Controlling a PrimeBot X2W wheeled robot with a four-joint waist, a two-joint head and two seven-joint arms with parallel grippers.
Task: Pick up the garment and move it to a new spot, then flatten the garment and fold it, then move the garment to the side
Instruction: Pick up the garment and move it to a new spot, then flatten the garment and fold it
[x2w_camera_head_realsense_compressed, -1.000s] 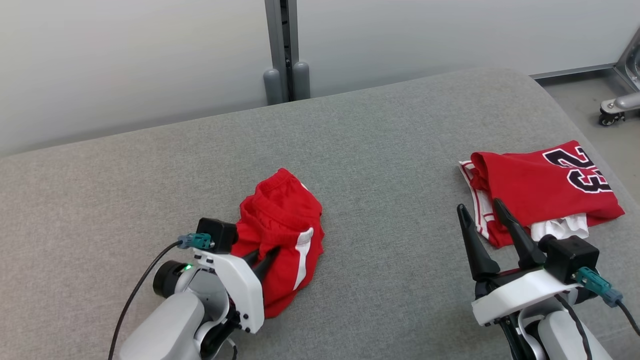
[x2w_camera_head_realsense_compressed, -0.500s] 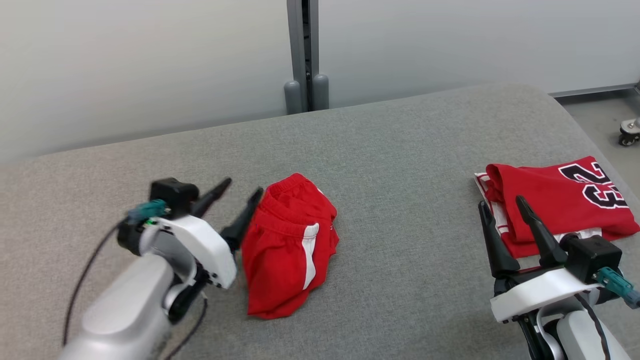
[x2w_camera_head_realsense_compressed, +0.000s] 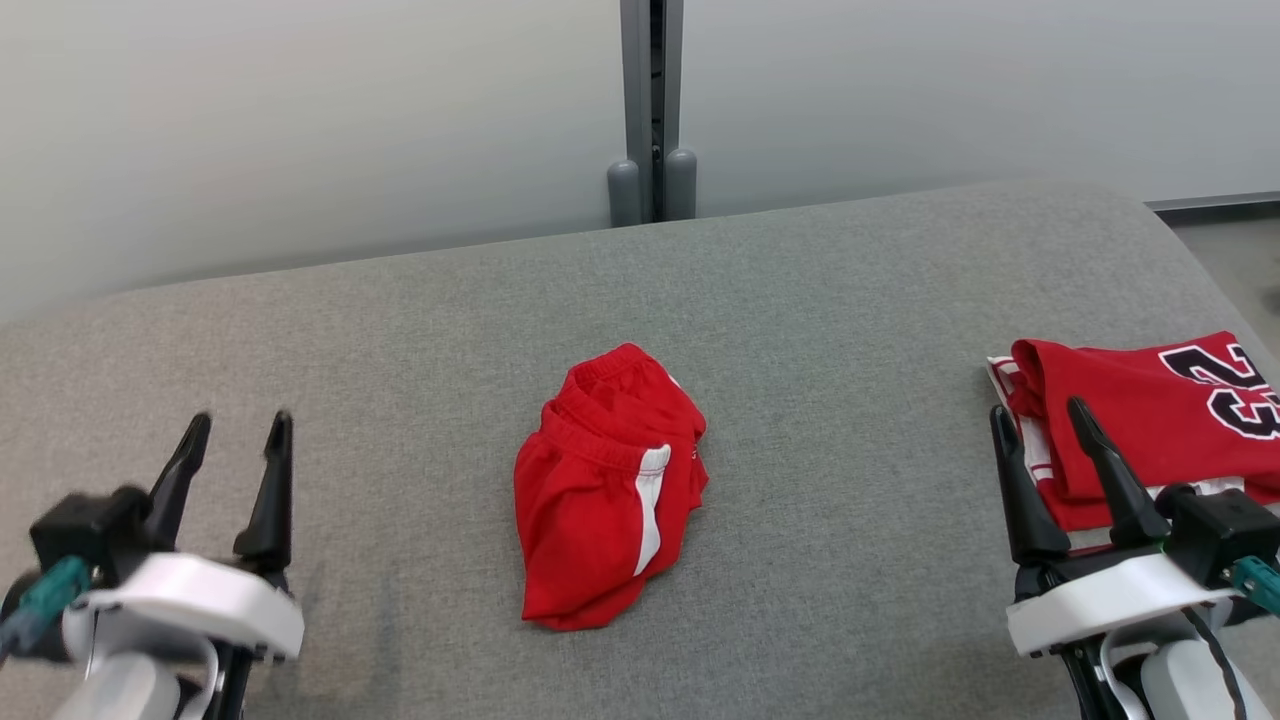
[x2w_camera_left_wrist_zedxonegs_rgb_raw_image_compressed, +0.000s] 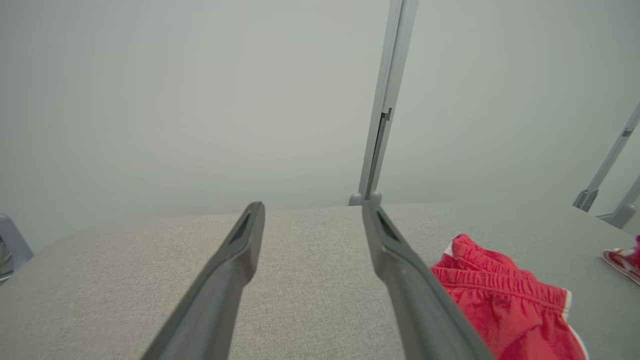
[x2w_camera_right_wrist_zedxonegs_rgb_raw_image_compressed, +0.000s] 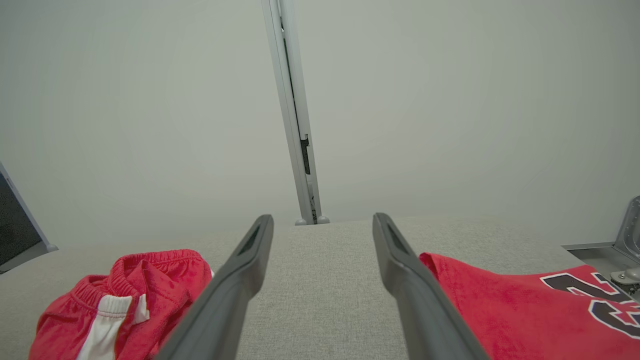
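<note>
The garment (x2w_camera_head_realsense_compressed: 600, 520), a pair of red shorts with a white side stripe, lies crumpled in the middle of the grey padded surface (x2w_camera_head_realsense_compressed: 400, 330). It also appears in the left wrist view (x2w_camera_left_wrist_zedxonegs_rgb_raw_image_compressed: 505, 310) and the right wrist view (x2w_camera_right_wrist_zedxonegs_rgb_raw_image_compressed: 125, 295). My left gripper (x2w_camera_head_realsense_compressed: 241, 420) stands open at the lower left, well apart from the shorts, with nothing between its fingers (x2w_camera_left_wrist_zedxonegs_rgb_raw_image_compressed: 235, 260). At the lower right my right gripper (x2w_camera_head_realsense_compressed: 1036, 408) is open and empty, its fingers (x2w_camera_right_wrist_zedxonegs_rgb_raw_image_compressed: 240, 280) pointing at the far wall.
A folded red jersey (x2w_camera_head_realsense_compressed: 1140, 420) with black numbers lies at the right edge of the surface, just beyond my right gripper. A grey post (x2w_camera_head_realsense_compressed: 652, 110) stands against the pale wall behind. Bare fabric lies between the shorts and each gripper.
My left gripper opened, let go of the shorts and drew back to the left. The shorts lie loose on the surface. The head view has shifted; the right arm kept still.
</note>
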